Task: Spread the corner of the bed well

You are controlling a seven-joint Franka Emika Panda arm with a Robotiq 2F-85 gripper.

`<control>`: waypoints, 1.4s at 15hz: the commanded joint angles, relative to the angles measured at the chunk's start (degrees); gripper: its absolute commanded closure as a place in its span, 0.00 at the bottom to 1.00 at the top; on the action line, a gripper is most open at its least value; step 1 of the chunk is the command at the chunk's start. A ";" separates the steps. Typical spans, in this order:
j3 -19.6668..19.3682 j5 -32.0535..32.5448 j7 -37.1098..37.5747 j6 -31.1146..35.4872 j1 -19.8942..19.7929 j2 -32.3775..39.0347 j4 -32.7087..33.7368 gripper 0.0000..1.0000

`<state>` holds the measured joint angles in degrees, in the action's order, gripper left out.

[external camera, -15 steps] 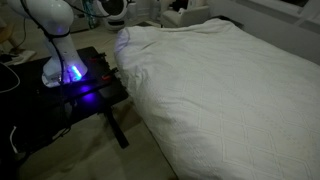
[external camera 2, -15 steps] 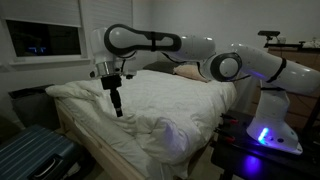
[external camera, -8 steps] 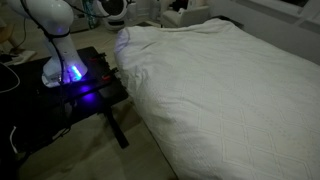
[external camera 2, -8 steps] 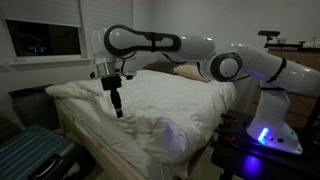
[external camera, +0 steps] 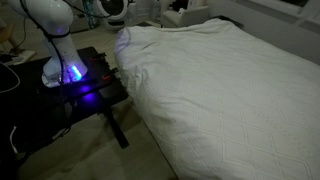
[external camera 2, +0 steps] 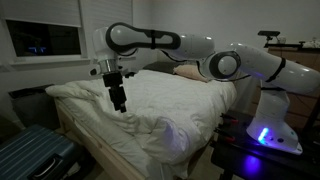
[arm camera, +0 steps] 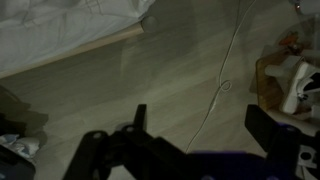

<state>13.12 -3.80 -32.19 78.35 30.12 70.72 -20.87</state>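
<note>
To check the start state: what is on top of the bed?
A wrinkled white duvet covers the bed; the gripper hangs beside it. The mattress beneath is hidden.

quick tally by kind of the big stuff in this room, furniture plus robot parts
wide white bed: 1
small black table: 1
smooth white robot arm: 1
black gripper, open: 1
total: 4

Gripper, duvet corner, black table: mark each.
gripper (external camera 2: pixel 120 107), in an exterior view, midway between fingertips.
duvet corner (external camera: pixel 127 48), in an exterior view, puffy flap.
black table (external camera: pixel 105 72), in an exterior view, bare top.
</note>
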 commanded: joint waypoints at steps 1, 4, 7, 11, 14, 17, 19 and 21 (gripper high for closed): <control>1.63 -1.90 -5.17 -4.18 -3.08 -2.59 -1.78 0.00; 2.12 -2.83 -7.37 -7.46 -4.90 -2.69 -1.95 0.00; 1.71 -2.89 -8.97 -9.74 -6.01 -2.03 -2.08 0.00; 1.15 -1.89 -13.33 -13.50 -6.26 0.25 0.82 0.00; 0.71 -1.45 -16.38 -14.44 -6.44 1.01 0.82 0.00; 0.16 -0.97 -18.47 -15.43 -6.51 1.90 0.63 0.00; -1.17 0.40 -18.71 -15.42 -6.14 2.62 0.76 0.00; -3.21 2.49 -15.80 -15.56 -5.72 3.30 0.57 0.00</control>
<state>12.66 -3.88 -49.35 64.51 23.69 73.05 -21.49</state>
